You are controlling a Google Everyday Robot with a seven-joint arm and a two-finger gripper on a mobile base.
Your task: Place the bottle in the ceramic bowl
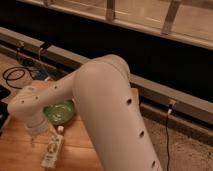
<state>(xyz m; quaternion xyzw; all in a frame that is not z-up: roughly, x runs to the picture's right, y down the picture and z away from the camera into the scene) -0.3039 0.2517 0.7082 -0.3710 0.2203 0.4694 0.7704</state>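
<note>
Currently the bottle (52, 150) is seen lying flat on the wooden table (20, 157), just on the near side of the ceramic bowl (60, 112). Its white cap is pointed toward the bowl's rim, and it is not inside the bowl. The gripper (36, 136) is held low to the near-left of the bowl, just beside the bottle, at the end of the thick white arm (110, 115). It is partly open, and no hold on the bottle can be confirmed. The bowl is partly covered by the arm.

Several risks are judged likely. The bottle is slim and round, so it could be rolled or pushed aside if it is met off-centre. It looks roughly as long as the bowl is wide, so it could be left propped on the rim and tip out. The bowl could also be nudged by the arm passing close over it.

One bottle, one bowl, one gripper and one arm are counted. One coil of black cable (15, 75) is seen beyond the bowl to the left.
</note>
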